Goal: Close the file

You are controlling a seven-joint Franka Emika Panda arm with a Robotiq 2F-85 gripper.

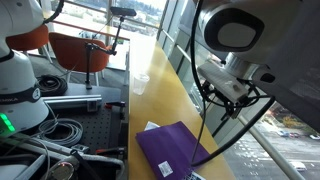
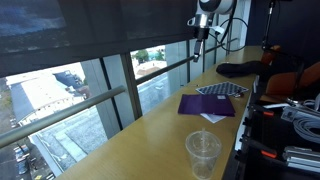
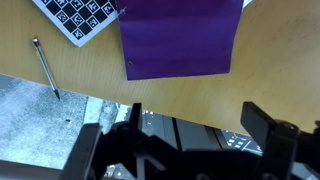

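Observation:
The purple file (image 1: 170, 148) lies flat on the wooden table (image 1: 160, 80), cover down, with a white paper corner showing at one edge. It also shows in an exterior view (image 2: 207, 104) and at the top of the wrist view (image 3: 180, 38). My gripper (image 3: 178, 135) is open and empty, with its dark fingers wide apart. It hangs well above the table and apart from the file in both exterior views (image 1: 238, 93) (image 2: 203, 32).
A black-and-white marker sheet (image 3: 80, 18) lies next to the file, and a thin metal pen (image 3: 45, 68) lies near the table edge. A clear plastic cup (image 2: 203, 153) stands on the table. A black object (image 2: 237, 69) lies further along. Windows run along one side.

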